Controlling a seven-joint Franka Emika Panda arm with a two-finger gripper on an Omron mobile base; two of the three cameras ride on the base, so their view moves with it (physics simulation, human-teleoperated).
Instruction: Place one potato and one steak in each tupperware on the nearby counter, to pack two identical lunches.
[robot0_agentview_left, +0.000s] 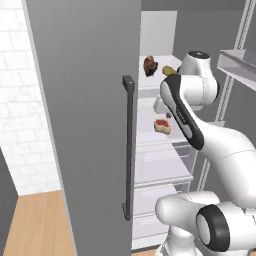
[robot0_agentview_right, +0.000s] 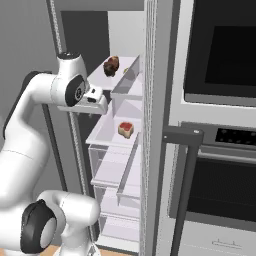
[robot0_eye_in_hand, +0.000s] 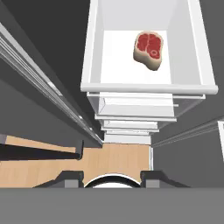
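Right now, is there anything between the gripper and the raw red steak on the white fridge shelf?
Nothing. In the hand view, bare white shelf and its front rim separate the steak from the open gripper hanging above.

Tall grey fridge door (robot0_agentview_left: 85, 125) open w/ dark vertical bar handle (robot0_agentview_left: 128, 150); white fridge shelves (robot0_eye_in_hand: 135, 65); black-glass built-in oven (robot0_agentview_right: 220, 45) at right; light wood floor (robot0_eye_in_hand: 118, 162) below.
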